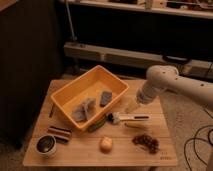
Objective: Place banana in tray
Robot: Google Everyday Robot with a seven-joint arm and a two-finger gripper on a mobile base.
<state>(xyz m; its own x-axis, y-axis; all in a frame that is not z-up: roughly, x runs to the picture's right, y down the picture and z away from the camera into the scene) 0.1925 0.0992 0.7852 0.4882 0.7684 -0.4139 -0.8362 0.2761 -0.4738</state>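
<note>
Gripper [131,106] hovers just right of tray [69,96], above counter [85,151]; banana [135,125] lies nearby on counter; grip can't tell.

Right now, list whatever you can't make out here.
1. Camera view: banana, only a yellow strip shows in front of the white-handled tool.
2. Camera view: grey lumps in the tray, too dim to identify.
3. Camera view: gripper right of the tray, contact with anything unclear; its arm is cut off by the right edge.
</note>
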